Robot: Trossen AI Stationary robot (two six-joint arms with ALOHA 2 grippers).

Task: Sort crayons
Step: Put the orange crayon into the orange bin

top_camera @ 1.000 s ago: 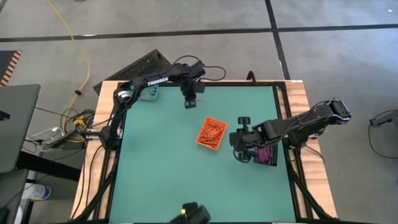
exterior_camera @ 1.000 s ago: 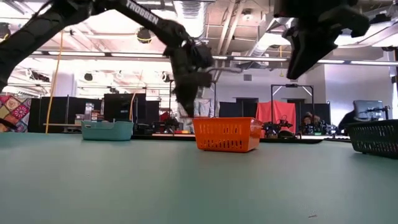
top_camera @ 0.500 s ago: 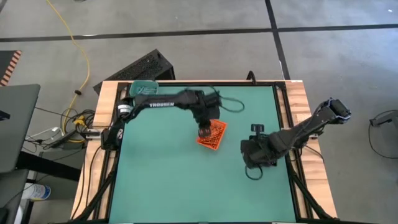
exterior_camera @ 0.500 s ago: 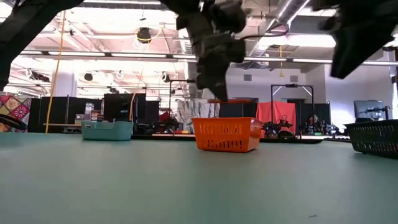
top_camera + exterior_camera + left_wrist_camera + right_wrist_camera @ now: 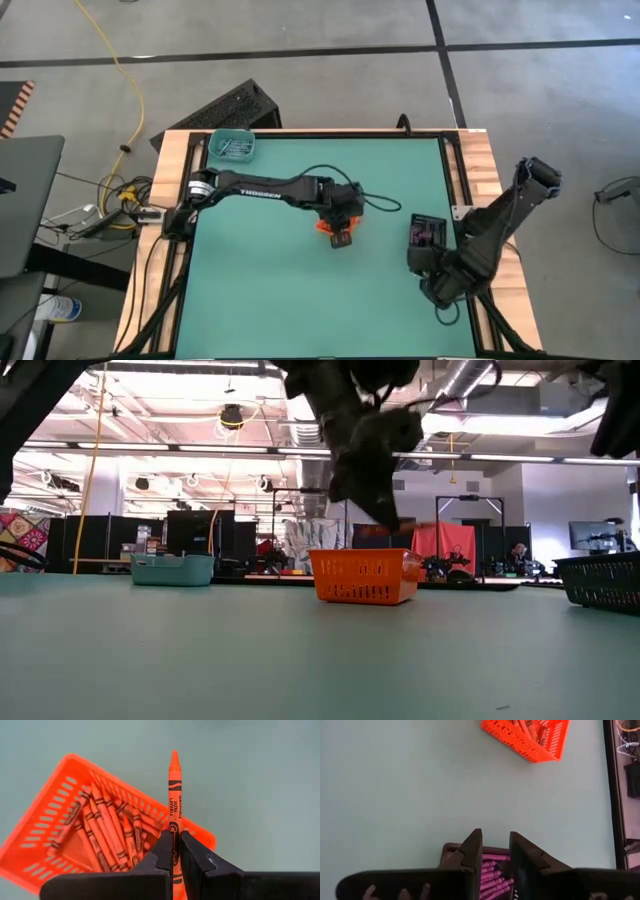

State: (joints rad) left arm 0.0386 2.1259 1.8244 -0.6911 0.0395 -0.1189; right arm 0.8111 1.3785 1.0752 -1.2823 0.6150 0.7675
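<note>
Dark arms (image 5: 262,188) — white "TROSSEN" lettering, black cables

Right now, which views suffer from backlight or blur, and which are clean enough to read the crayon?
Low view: bright ceiling lights behind turn the left arm into a dark silhouette, though the orange basket is clear. Left wrist view: sharp enough that the print on the orange crayon reads, jaws shut on it. High view: evenly lit, no glare on the green table.

My dark left end effector (image 5: 175,851) pinches an orange crayon (image 5: 174,810) with black wavy bands and lettering over the orange slotted basket (image 5: 60,810) of matching crayons (image 5: 102,827), on a teal-green surface (image 5: 260,270), while purple-pink crayons (image 5: 495,872) fill a dark basket (image 5: 425,235).
</note>
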